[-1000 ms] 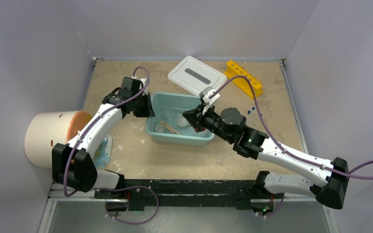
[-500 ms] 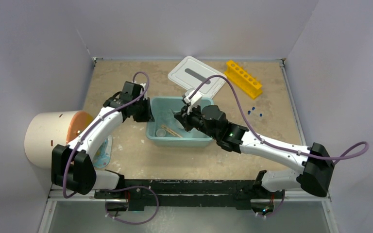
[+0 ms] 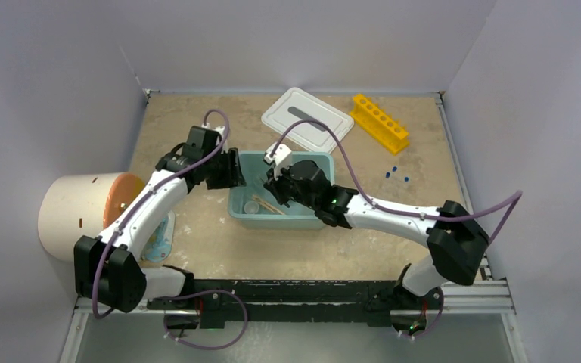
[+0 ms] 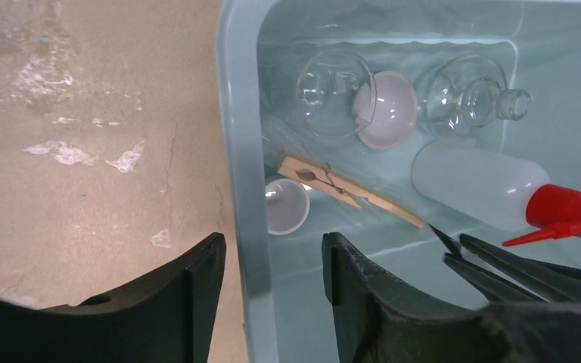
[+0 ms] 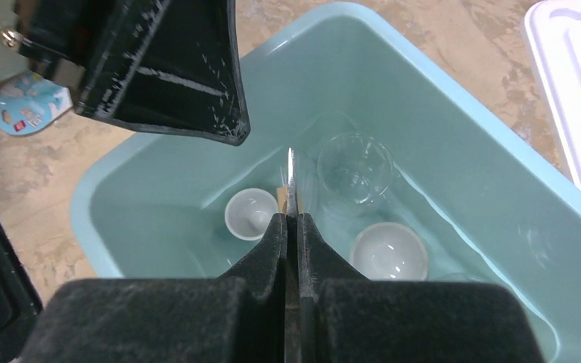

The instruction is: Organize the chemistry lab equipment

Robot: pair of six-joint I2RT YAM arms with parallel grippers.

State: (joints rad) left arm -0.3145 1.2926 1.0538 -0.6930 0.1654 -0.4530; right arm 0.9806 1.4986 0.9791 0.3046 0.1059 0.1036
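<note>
Right wrist view: my right pincer (image 5: 291, 221) is clamping thin pointed tweezers (image 5: 290, 178) over the teal tub (image 5: 439, 128). Only left wrist view is showing the red-nozzled bottle (image 4: 484, 187) inside; my left pincer (image 4: 272, 253) is straddling the tub wall, open.

Right arm (image 3: 393, 215) hides most tub (image 3: 268, 221) contents (top view); blue pieces (image 3: 386, 175) indistinct.

Robotics lab test cell.
Pale panels (image 3: 45, 76) wall three edges of a worn tabletop (image 3: 219, 249); left arm (image 3: 147, 204) and right arm (image 3: 393, 218) are bolted to a rail (image 3: 310, 291) at its near edge; a yellow tube rack (image 3: 380, 121) sits far right.
</note>
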